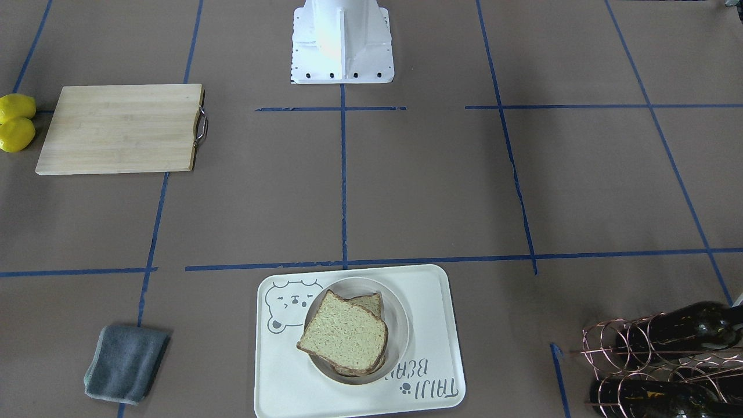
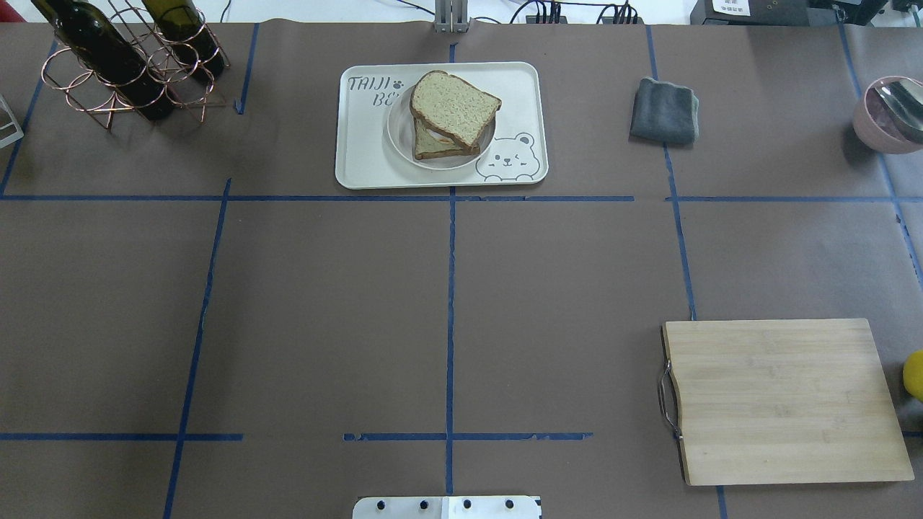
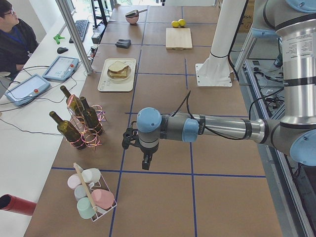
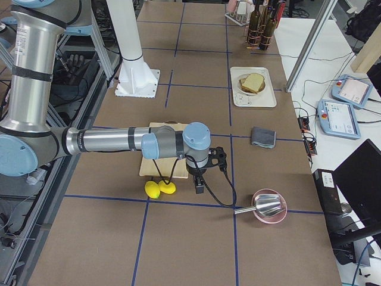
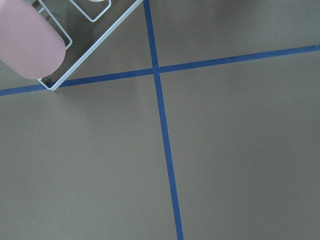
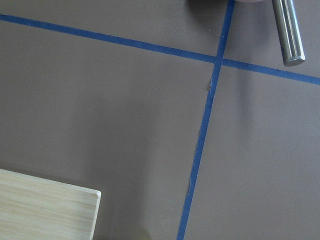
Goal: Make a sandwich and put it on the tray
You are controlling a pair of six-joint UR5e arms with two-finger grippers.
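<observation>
Sandwich (image 2: pixel 453 108): two bread slices stacked, the upper one skewed, a sliver of white between them. Location: on the plate (image 2: pixel 395 133), which sits on the tray (image 2: pixel 360 158) at the far side of the worktop (image 2: pixel 324 303).
Left tool (image 3: pixel 145 162), right tool (image 4: pixel 199 183): each hangs over bare worktop, well apart from the tray. Only the side cameras show them, both empty, so opening cannot be told.
Status: judged complete, with nothing evidently left.

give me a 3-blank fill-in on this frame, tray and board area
The sandwich sits on a round white ____ on the tray.
Two yellow ____ lie beside the cutting board.
The grey drawing on the tray shows a ____.
Missing words: plate; lemons; bear.
</observation>
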